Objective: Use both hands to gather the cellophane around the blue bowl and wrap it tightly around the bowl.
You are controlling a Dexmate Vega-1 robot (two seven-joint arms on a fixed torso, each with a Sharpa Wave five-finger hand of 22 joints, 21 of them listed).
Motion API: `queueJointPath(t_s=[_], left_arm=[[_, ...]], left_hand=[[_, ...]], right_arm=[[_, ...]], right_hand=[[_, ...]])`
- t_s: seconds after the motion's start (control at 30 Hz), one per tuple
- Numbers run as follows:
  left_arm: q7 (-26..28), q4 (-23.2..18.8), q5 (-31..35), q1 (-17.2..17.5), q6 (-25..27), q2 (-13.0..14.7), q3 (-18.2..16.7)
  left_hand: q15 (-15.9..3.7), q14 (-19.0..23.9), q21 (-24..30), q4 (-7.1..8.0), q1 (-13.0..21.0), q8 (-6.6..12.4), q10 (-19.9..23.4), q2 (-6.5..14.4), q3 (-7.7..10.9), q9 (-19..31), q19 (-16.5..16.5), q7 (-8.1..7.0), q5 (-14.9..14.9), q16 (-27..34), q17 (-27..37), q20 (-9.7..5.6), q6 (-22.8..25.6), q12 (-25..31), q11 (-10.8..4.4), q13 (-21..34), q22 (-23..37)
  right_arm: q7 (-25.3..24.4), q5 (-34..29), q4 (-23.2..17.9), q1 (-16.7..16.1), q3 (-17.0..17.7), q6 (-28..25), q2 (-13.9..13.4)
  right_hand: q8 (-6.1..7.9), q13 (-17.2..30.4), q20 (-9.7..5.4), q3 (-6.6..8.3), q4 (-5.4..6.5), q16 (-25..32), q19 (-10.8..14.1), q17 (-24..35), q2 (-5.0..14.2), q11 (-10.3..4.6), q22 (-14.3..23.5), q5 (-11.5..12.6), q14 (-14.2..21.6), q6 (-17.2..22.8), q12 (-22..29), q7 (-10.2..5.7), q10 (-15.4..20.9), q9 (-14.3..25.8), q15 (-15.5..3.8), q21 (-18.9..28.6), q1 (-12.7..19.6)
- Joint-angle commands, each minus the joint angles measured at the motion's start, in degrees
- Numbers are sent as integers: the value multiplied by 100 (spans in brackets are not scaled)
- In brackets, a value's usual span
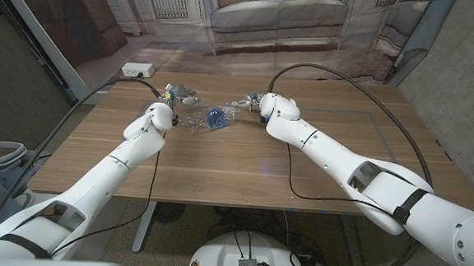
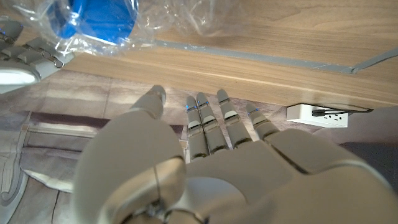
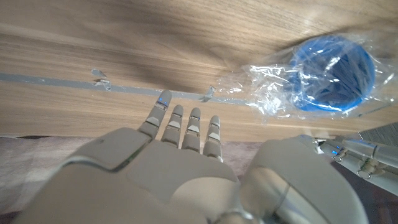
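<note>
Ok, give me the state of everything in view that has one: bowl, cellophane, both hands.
blue bowl: on the table, lying on its side, inside the cellophane.
cellophane: crumpled loosely around the bowl, not gathered tight.
left hand: open, fingers straight, holding nothing, beside the cellophane.
right hand: open, fingers straight, holding nothing, apart from the bowl.

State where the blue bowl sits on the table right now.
In the head view the bowl sits at the table's far middle, inside crumpled cellophane, between the left hand and the right hand.
</note>
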Motion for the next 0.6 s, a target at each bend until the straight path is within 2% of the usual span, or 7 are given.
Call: queueJointPath(t_s=[0.03,0.23,0.3,0.4,0.43,0.53,0.6], left_arm=[[49,-515,-798,567,-330,-217,-731],[68,-892,-1278,923,-407,-470,-1096],[71,-1039,-1448,1051,-375,-578,-1227],[9,-1223,-1726,1229,-403,-702,-1418],[17,-1280,-1795,1289,-422,-750,-1469],[35,-1348,-2017,1465,-697,-879,-1612],[-13,-1295,-2197,1580,-1131,-926,-1708]], left_hand=[[47,-41,74,210,-251,32,-55,69,-84,21,14,61,-20,57,31,18,-57,59,43,25,34],[58,-71,76,364,-464,38,-102,107,-167,15,-10,101,-19,55,26,26,-99,64,110,22,35],[9,-90,42,406,-550,55,-112,61,-223,8,-111,67,-21,47,12,-126,-81,69,101,18,31],[-26,-174,17,429,-614,40,-172,4,-273,2,-198,56,-20,17,0,-179,-136,54,86,14,27],[-38,-218,10,438,-636,31,-216,-11,-288,1,-226,53,-19,3,-3,-182,-172,42,93,12,26],[-17,-375,-17,472,-714,-8,-368,-53,-339,-2,-342,109,-15,-33,-10,-168,-330,8,155,10,23],[-41,-481,-11,495,-789,-42,-489,-119,-399,-6,-388,40,-13,-40,-16,-205,-524,2,129,7,19]], right_arm=[[-924,675,-884,-931,911,700,-306],[-1201,1132,-1162,-1337,1351,1278,-493],[-1221,1328,-1230,-1470,1512,1518,-582],[-1249,1669,-1324,-1702,1779,1948,-707],[-1267,1763,-1359,-1779,1856,2067,-743],[-1315,1965,-1494,-1992,2045,2296,-845],[-1448,2088,-1677,-2225,2214,2384,-889]], right_hand=[[52,16,-209,-35,16,80,106,-39,26,12,0,34,76,124,66,3,145,3,-104,-29,-42],[71,14,-289,-42,18,112,183,-81,38,-11,-2,39,171,187,119,5,276,1,-133,-61,-55],[75,14,-302,-44,20,117,203,-89,41,-19,-2,40,188,202,123,13,287,0,-137,-65,-60],[75,13,-452,-51,26,127,261,-115,48,-3,-3,42,231,219,139,31,334,-2,-161,-88,-78],[75,12,-516,-59,37,130,286,-127,56,49,-5,41,247,232,157,60,386,-3,-173,-108,-105],[76,9,-610,-71,55,140,356,-147,68,69,-7,39,286,254,161,136,409,-5,-230,-129,-147],[77,7,-640,-75,65,143,386,-155,78,87,-8,38,299,265,167,172,432,-6,-247,-139,-167]])
